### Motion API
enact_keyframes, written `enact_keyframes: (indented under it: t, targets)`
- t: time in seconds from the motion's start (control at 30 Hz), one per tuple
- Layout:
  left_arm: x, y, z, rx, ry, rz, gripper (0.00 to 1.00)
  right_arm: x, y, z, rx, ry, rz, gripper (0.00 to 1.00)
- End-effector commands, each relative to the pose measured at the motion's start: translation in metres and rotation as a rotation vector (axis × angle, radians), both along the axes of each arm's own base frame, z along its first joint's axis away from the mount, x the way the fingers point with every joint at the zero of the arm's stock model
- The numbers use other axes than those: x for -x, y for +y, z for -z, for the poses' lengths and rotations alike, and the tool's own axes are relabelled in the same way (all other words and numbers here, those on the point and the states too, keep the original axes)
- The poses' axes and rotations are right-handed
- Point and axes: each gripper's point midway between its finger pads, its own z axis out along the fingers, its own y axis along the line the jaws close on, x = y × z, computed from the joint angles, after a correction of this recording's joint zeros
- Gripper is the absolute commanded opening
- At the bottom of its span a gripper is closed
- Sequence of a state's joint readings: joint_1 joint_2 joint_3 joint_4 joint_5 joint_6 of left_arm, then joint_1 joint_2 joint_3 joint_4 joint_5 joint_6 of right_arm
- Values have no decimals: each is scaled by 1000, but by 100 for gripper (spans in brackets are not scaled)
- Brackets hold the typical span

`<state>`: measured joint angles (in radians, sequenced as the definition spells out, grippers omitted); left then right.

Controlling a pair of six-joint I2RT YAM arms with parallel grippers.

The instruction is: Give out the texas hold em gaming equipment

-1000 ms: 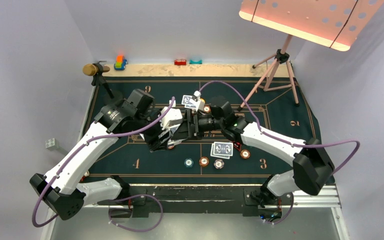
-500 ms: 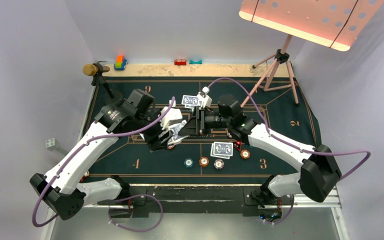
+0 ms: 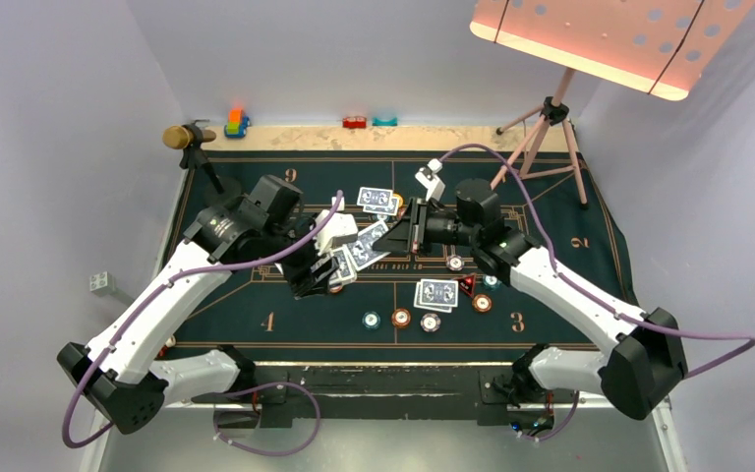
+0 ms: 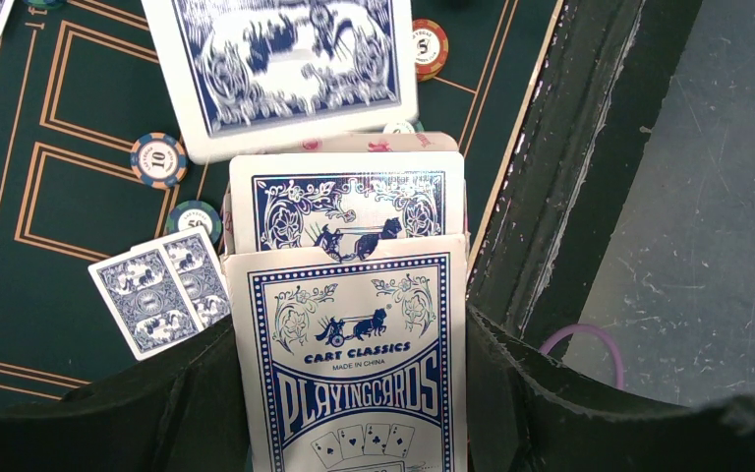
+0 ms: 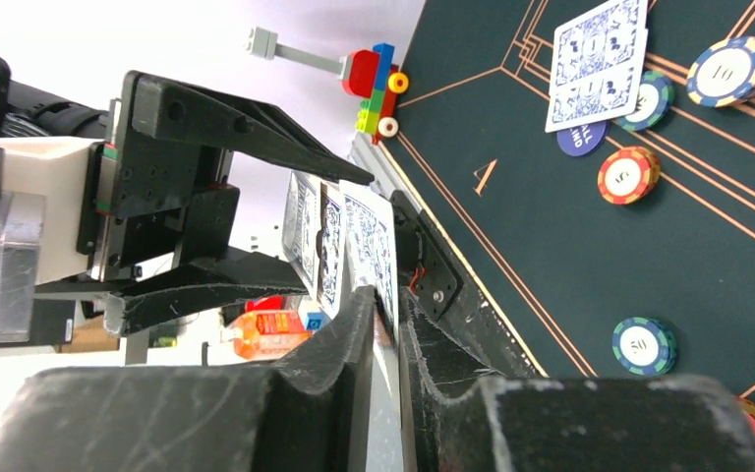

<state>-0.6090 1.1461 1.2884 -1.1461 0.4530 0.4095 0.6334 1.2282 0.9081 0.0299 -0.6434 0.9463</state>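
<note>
My left gripper [image 3: 326, 264] [image 4: 354, 393] is shut on a blue-and-white playing card box [image 4: 354, 364], and more cards [image 4: 346, 208] stick out of its open top. My right gripper [image 3: 398, 234] [image 5: 385, 305] is shut on the edge of one blue-backed playing card [image 3: 369, 241] [image 5: 372, 241] [image 4: 285, 69], just right of the box. Two pairs of cards lie face down on the green mat [image 3: 377, 200] [image 3: 436, 293]. Several chips [image 3: 401, 318] sit in front of the nearer pair. A red-black triangle marker [image 3: 468, 285] lies beside that pair.
A gold-headed microphone [image 3: 177, 136] stands on its stand at the mat's far left corner. Toy blocks [image 3: 236, 123] [image 3: 355, 122] line the back edge. A pink tripod [image 3: 551, 113] with a light panel stands at the far right. More chips [image 5: 628, 174] and a dark blue disc [image 5: 580, 138] lie near the cards.
My right gripper has shut on a card at the box mouth and drawn back to the right with it. The left arm has held still with the box.
</note>
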Motion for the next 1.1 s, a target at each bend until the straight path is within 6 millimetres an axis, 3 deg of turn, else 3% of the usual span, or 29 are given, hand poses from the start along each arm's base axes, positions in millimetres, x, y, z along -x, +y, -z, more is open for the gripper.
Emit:
enact_keyframes:
  t: [0.0,0.17,0.27,0.37,0.47,0.5,0.6,0.73,0.87,1.07]
  targets:
    - [0,-4,-13,52,-31,5,0,-5,-11,-15,6,-60,36,14]
    - [1,-2,-11,43,-27,0,0,-18,-27,-30,49,-131,94,3]
    - [2,0,-8,31,-23,-4,0,-34,-40,-31,170,-213,155,0]
    - [4,3,-6,18,-17,-5,0,-60,-51,-16,306,-263,231,0]
    - [7,3,-8,28,-17,-7,0,-90,-64,19,504,-291,301,0]
    - [8,4,-9,33,-17,-10,0,-103,-77,29,615,-311,367,0]
    - [10,5,-10,36,-19,-14,0,-131,-98,28,800,-431,539,0]
    - [13,8,-9,28,-13,-21,0,-152,-115,27,927,-529,670,0]
    - [15,10,-7,24,-4,-25,0,-155,-110,36,1004,-665,681,0]
    - [16,10,-10,27,0,-27,0,-146,-71,73,1143,-876,580,0]
